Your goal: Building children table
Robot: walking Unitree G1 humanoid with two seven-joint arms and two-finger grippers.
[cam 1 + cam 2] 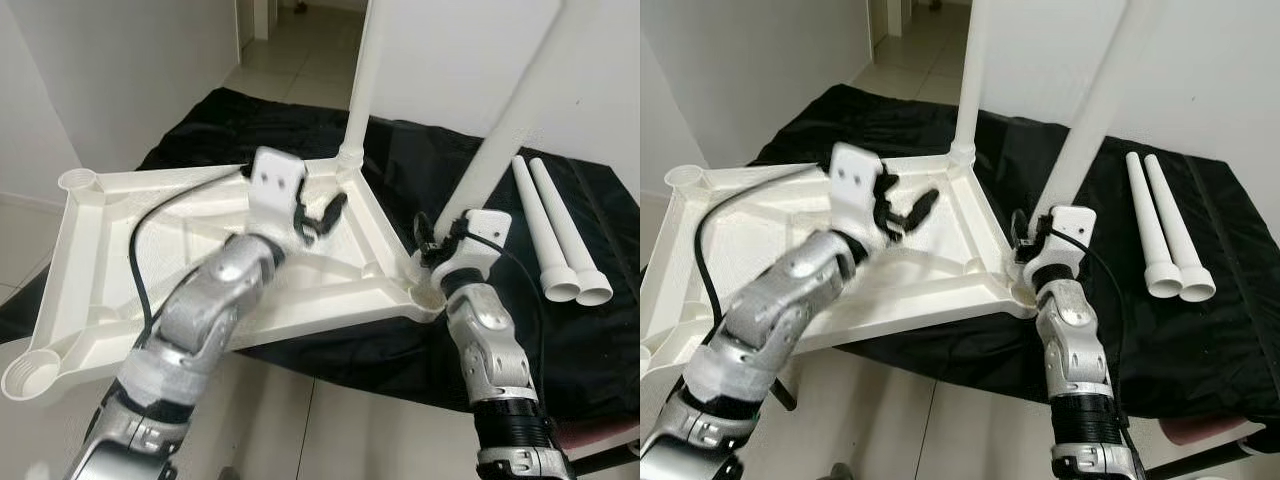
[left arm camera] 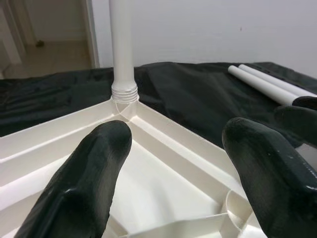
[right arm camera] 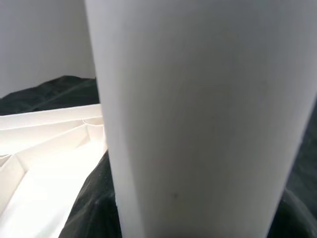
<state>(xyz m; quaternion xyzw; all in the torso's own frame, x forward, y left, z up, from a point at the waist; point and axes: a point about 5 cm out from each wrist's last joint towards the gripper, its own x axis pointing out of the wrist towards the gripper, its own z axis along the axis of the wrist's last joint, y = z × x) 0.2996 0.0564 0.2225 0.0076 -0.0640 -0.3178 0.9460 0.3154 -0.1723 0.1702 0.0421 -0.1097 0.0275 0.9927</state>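
Gripping the near leg by its corner socket, the right claw could tilt it and cross-thread it, while the left claw hovers wide over the tabletop.

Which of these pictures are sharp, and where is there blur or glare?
Left eye view: sharp except for the motion-blurred left claw, the white table top slightly overexposed against the black cloth. Left wrist view: the near fingers soft, the screwed-in leg clear. Right wrist view: the leg so close that it is blurred and featureless.

Upturned white tabletop, two legs upright
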